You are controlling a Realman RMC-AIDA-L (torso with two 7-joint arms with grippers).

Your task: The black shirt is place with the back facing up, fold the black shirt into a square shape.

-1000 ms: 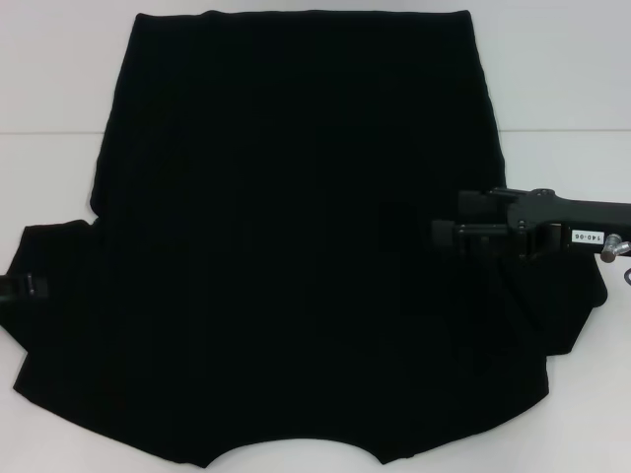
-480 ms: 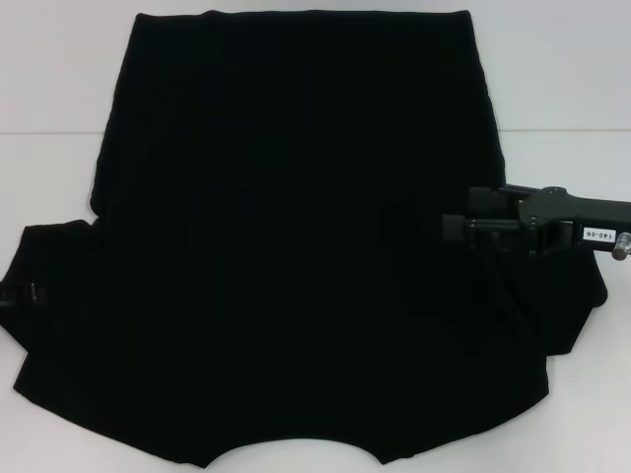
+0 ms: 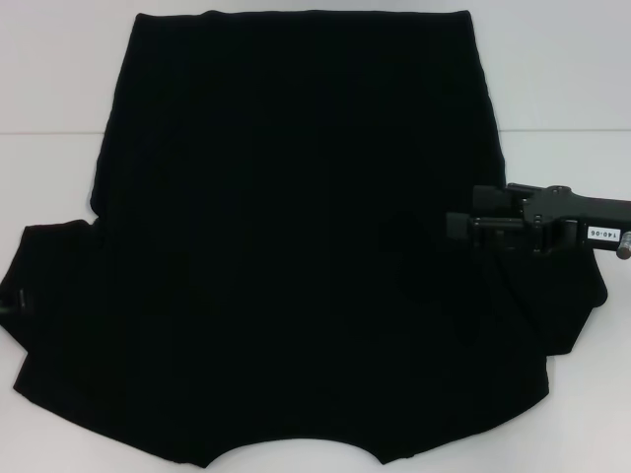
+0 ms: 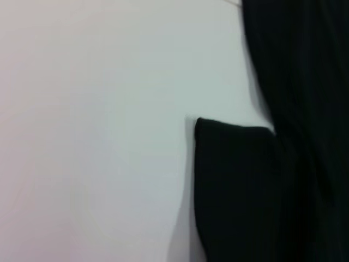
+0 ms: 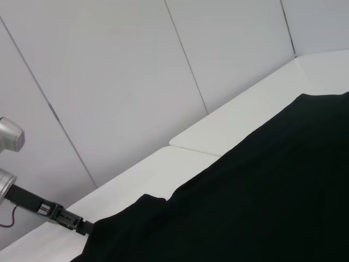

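Observation:
The black shirt (image 3: 296,236) lies spread flat on the white table (image 3: 59,79), with its curved neckline at the near edge and its hem at the far side. My right gripper (image 3: 455,225) hovers over the shirt's right side, just inward of the right sleeve (image 3: 577,305). It blends into the dark fabric. My left gripper (image 3: 10,301) barely shows at the left sleeve's outer edge. In the right wrist view the left gripper (image 5: 80,225) sits at that sleeve's edge of the shirt (image 5: 262,191). The left wrist view shows a sleeve corner of the shirt (image 4: 240,185) on the table.
White table surface (image 4: 82,136) surrounds the shirt on the left, right and far sides. A seam (image 3: 49,132) crosses the table. White wall panels (image 5: 136,71) rise behind the table's far edge.
The right gripper has slid a little to the right over the shirt. The left gripper has drawn back leftward, almost out of the head view. The shirt has not moved.

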